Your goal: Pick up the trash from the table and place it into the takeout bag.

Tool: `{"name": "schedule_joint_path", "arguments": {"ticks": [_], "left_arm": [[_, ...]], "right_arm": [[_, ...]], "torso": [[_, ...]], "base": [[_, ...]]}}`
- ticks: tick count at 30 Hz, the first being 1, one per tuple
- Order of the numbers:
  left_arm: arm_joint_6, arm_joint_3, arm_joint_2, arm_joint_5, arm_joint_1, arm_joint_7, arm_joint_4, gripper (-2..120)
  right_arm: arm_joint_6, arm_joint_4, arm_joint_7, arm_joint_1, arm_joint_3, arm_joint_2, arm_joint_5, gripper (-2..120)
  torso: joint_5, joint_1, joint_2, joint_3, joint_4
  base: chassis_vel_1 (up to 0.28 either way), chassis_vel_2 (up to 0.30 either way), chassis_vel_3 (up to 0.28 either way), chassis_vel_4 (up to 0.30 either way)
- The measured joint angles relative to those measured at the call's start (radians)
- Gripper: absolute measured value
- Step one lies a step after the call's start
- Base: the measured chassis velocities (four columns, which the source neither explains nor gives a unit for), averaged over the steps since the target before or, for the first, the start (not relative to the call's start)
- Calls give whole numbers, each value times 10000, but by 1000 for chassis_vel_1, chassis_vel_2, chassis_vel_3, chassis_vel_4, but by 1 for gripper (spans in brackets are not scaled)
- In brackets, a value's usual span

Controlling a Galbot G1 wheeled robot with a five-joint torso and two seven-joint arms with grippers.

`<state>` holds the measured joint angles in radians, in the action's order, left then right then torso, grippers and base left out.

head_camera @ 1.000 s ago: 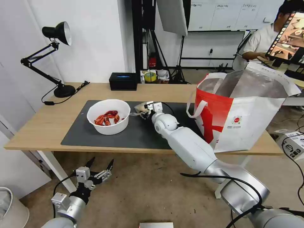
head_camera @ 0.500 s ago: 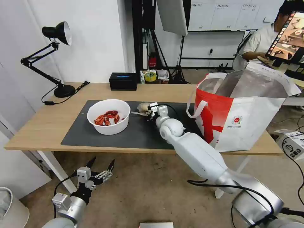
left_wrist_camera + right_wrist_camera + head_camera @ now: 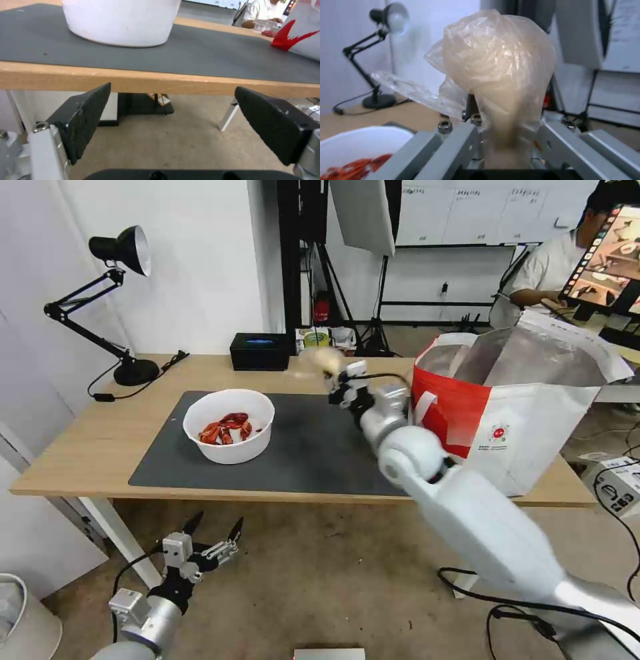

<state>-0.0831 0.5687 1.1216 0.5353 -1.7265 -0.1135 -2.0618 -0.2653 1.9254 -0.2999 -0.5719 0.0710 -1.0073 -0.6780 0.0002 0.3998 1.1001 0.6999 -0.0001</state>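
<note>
Counts: one white bowl [image 3: 229, 424] with red shells, one clear bag with beige lump [image 3: 319, 361], one takeout bag [image 3: 513, 410], two grippers.
Right gripper [image 3: 338, 380]: pinched on the clear bag with beige lump, which is held up in the air above the far edge of the grey mat [image 3: 313, 447]; a loose film tail is seen trailing off the lump in the right wrist view.
Right arm: stretched forward and up from the lower right, wrist just beside the near wall of the takeout bag.
Takeout bag: stood open on the table [image 3: 80, 447], just right of the right gripper, foil lining visible.
White bowl: set on the mat, left of and below the right gripper, well apart from it.
Left gripper [image 3: 215, 538]: fingers [image 3: 83, 117] spread wide, nothing between them; hung below the table's front edge, the bowl seen above and beyond it.
</note>
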Motion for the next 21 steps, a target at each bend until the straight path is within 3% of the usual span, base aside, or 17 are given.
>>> {"name": "schedule_joint_path", "arguments": {"ticks": [9,21], "left_arm": [[0,-179,69,-156,-17,3,-114,100],[11,-550,113,-273,147,22,-129,100]], "right_arm": [[663,1291,-394,-1329,-1833,1522,-201,6],[679,1385,-944,-2632,-3637,2506,-749,6]], "torso": [[1,0,0,-1,0],[0,1,-1,0,0]], "base": [[0,0,0,0],[0,0,0,0]]}}
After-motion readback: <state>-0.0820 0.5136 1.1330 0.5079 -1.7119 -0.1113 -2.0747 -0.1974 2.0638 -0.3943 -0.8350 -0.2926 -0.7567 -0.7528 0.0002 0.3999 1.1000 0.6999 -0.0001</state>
